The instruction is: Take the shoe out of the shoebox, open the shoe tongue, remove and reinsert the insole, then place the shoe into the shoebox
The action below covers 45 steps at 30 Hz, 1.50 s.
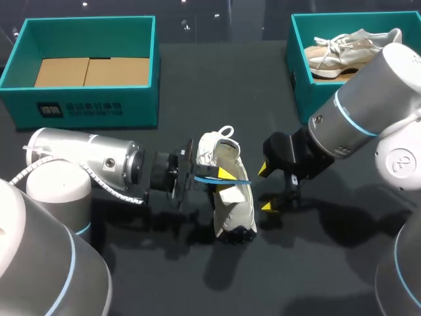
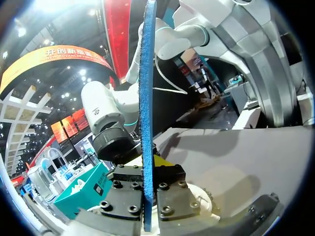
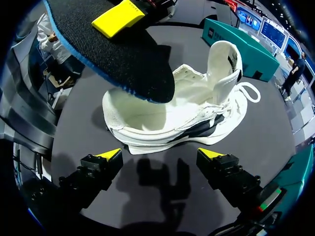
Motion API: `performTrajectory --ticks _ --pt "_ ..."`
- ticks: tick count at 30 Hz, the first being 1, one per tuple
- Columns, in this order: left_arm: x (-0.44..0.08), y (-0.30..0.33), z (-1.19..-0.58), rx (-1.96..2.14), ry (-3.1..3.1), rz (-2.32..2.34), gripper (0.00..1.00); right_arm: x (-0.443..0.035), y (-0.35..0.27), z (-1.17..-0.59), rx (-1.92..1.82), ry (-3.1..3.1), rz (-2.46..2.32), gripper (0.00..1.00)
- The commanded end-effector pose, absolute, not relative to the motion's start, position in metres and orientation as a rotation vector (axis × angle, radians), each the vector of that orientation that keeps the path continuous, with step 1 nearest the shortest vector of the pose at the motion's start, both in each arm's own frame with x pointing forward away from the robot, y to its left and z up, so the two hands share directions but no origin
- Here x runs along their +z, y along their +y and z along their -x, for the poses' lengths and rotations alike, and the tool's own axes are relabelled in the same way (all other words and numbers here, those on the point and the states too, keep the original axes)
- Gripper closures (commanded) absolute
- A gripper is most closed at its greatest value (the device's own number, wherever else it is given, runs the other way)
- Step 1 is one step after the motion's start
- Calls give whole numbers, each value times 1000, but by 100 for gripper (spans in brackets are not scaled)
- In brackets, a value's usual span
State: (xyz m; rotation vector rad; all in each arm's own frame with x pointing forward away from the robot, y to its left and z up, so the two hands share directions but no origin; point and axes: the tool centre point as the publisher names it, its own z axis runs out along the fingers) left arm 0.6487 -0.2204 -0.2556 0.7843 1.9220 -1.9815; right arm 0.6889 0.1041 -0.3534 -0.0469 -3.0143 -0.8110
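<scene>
My left arm [image 1: 85, 161] comes in from 9 o'clock and lies nearly level, wrist pointing toward 3 o'clock. My left gripper [image 1: 222, 176] is clamped on the insole [image 2: 146, 98], one finger on each face. My right arm [image 1: 358, 108] slants in from 2 o'clock toward 8 o'clock. My right gripper [image 1: 266, 187] has its fingers spread wide, holding nothing.

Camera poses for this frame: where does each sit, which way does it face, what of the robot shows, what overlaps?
Head view: above and behind the robot, looking down on the black table; both arms show, left claw and right claw flanking the white lace-up sneaker.
Left wrist view: on the left wrist, looking along its claw, shut on the blue-edged black insole, seen edge-on.
Right wrist view: on the right wrist, looking past its open claw at the sneaker's side.
Shared: all three show the insole.
</scene>
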Motion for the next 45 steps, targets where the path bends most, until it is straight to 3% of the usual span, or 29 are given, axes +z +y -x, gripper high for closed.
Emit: performTrajectory --ticks 1,45 --pt "-255 -221 -646 -1976 1922 -777 100 -355 107 -689 -813 -3006 57 0" --pt "-271 -242 -649 -1983 1906 -457 100 -356 106 -689 -822 -2984 87 0"
